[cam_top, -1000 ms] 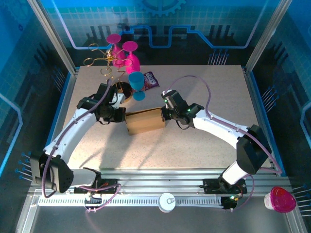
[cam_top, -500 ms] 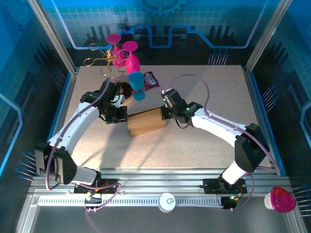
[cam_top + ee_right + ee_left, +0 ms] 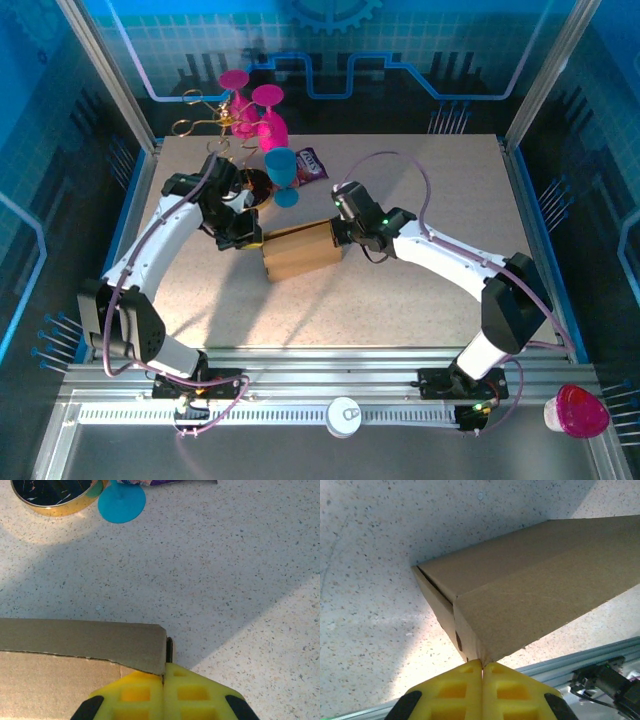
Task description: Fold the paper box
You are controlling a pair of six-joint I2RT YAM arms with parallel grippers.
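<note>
As left pincer, right pincer pinch paper box, top open

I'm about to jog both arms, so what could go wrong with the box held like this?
Both the left gripper and the right gripper seem to pinch the box by just a corner edge, so it may slip or tear out.
The end flap by the left gripper gapes at its seam and could spring open.
The blue cup and gold tin sit close behind the box, and a swing could knock them.
</note>
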